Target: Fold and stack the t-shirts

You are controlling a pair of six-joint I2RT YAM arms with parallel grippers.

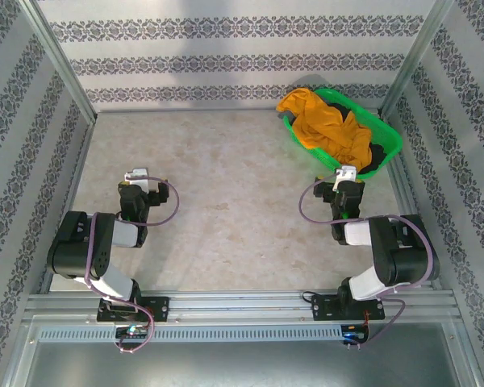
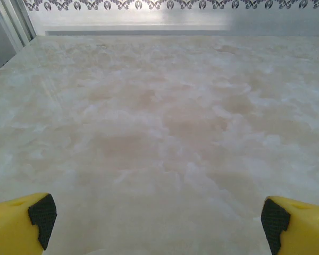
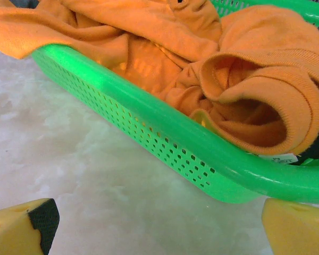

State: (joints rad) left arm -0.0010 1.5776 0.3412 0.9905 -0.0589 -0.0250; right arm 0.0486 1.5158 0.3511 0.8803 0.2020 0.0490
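A bright orange-yellow t-shirt (image 1: 327, 121) lies crumpled in a green plastic basket (image 1: 391, 139) at the back right of the table, spilling over its rim. A dark t-shirt (image 1: 377, 157) shows under it at the basket's near end. My right gripper (image 1: 346, 172) hovers just in front of the basket, open and holding nothing. In the right wrist view the orange t-shirt (image 3: 244, 74) bulges over the basket's rim (image 3: 165, 133), just beyond my open right gripper (image 3: 159, 223). My left gripper (image 1: 135, 173) stands open over bare table at the left; its yellow fingers (image 2: 21, 223) are spread wide.
The beige marbled table (image 1: 226, 185) is walled by patterned panels at the back and sides, with metal posts in the back corners. A metal rail runs along the near edge where both arm bases are bolted.
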